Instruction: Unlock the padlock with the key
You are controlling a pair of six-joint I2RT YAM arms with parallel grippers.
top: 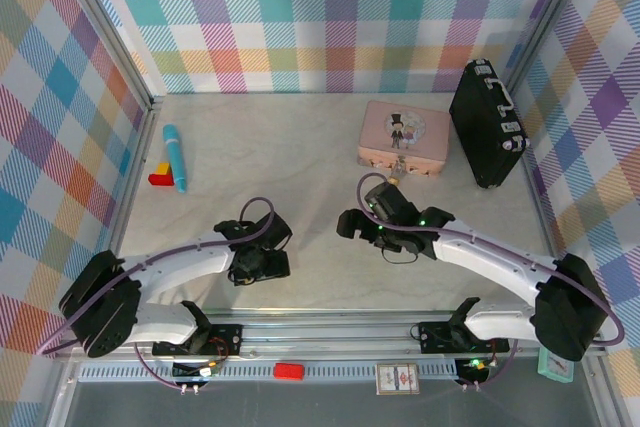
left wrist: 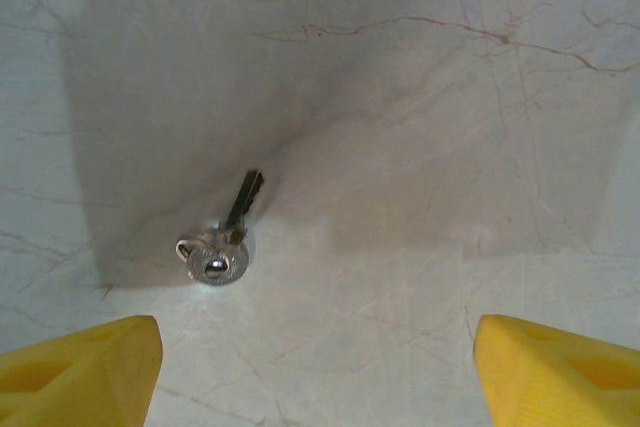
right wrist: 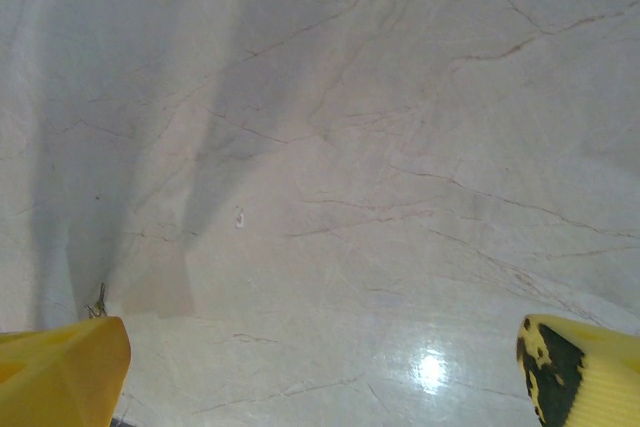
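Key (left wrist: 230, 232) lies outside the closed pink tin (top: 405, 134) and black case (top: 487, 124).

From my console I count two arms, the left arm (top: 170, 272) and the right arm (top: 490, 257), and two pincers, the left pincer (left wrist: 315, 367) and the right pincer (right wrist: 320, 372). On the desk (top: 300, 147) I count one key (left wrist: 224, 239), one pink tin (top: 404, 135), one black case (top: 487, 122), one blue tube (top: 176, 157), one red block (top: 160, 180) and one yellow block (top: 162, 164). On the front rail (top: 340, 371) I count one red piece (top: 289, 371) and one card (top: 397, 378).
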